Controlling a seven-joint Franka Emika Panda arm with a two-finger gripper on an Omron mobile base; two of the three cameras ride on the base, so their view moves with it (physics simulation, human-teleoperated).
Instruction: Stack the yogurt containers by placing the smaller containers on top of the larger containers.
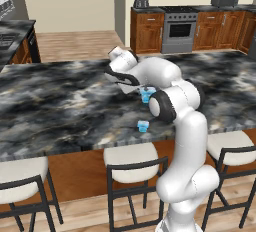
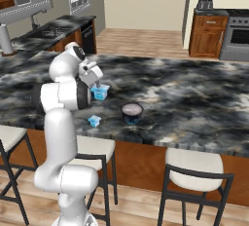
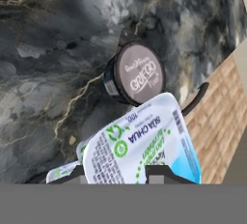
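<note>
The gripper hangs over the dark marble counter with the bigger light-blue cup right at its fingertips, and in the hand view that cup looms large at the two dark tips, its white printed lid facing the camera. The jaws look closed on its sides, one tip showing at the tub's left edge and the other over its lid, though whether the cup is lifted clear of the stone or just resting on it I cannot tell from the base views. Why hold it there? Look beyond it: the wide dark-rimmed tub sits farther along the counter, its pale pinkish lid up and bare, which is the landing spot a stack needs. From the right base view that tub stands to the right of the held cup and nearer the counter's front edge, apart from it. The tiny cup waits near the front edge, to the left of the wide tub and just below the arm's elbow; it is seen again from the left base view, nearer than the held cup. My read: the carry comes next, and the grip on the cup's sides keeps its flat bottom free to settle squarely onto that lid. A tilted set-down could let it slide off.
</note>
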